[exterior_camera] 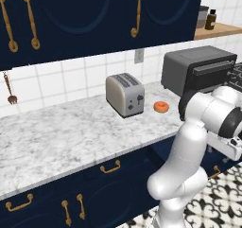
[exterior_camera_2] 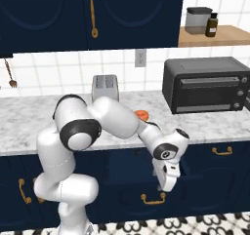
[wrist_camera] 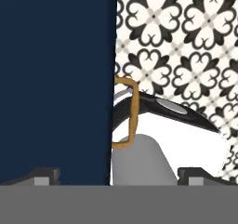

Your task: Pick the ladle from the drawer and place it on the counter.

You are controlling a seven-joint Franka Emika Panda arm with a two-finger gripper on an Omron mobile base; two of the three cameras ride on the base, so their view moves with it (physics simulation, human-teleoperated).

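The white arm rises from its base, bends at the dark elbow joint and reaches forward and down, below the level of the counter edge. The wrist turns downward, so the gripper (exterior_camera_2: 165, 187) hangs pointing to the floor. In the hand view its two dark fingertips (wrist_camera: 44, 175) stand wide apart.

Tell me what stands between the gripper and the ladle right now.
The drawer itself does. In the right base view the gripper hangs in front of the navy drawer front, just above its brass pull. No ladle is in sight; presumably it lies inside, so the drawer must be opened further before the gripper can reach it.
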